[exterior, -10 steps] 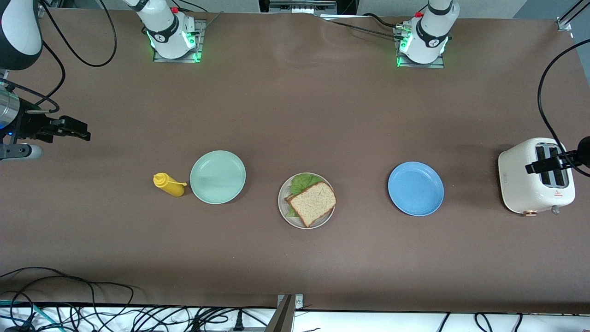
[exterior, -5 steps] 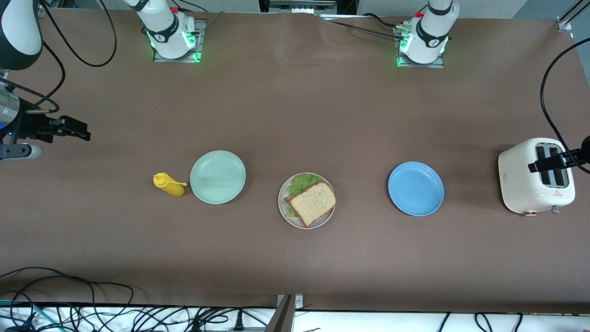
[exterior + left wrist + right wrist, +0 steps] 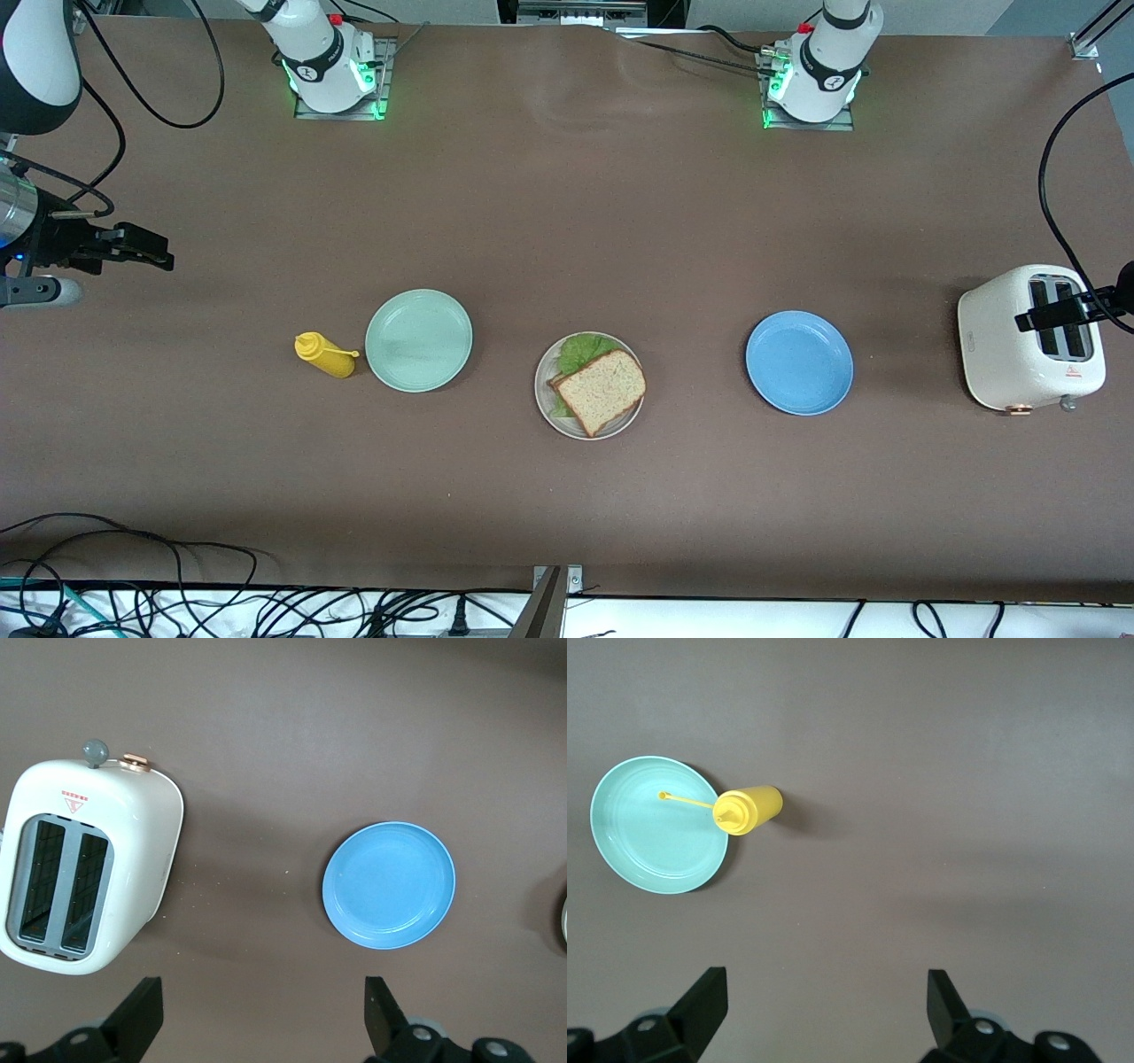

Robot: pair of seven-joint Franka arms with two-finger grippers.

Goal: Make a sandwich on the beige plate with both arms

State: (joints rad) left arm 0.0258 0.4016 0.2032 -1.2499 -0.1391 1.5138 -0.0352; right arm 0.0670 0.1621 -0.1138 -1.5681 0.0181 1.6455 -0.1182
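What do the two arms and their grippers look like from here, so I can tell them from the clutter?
Both arms are white with black joint sections, on grey base plates lit green, each with a small red button. Loose black cables trail from both. The right gripper is small and black below a silver wrist with a blue light. The left gripper is black too. Each wrist view shows two plain black fingers.
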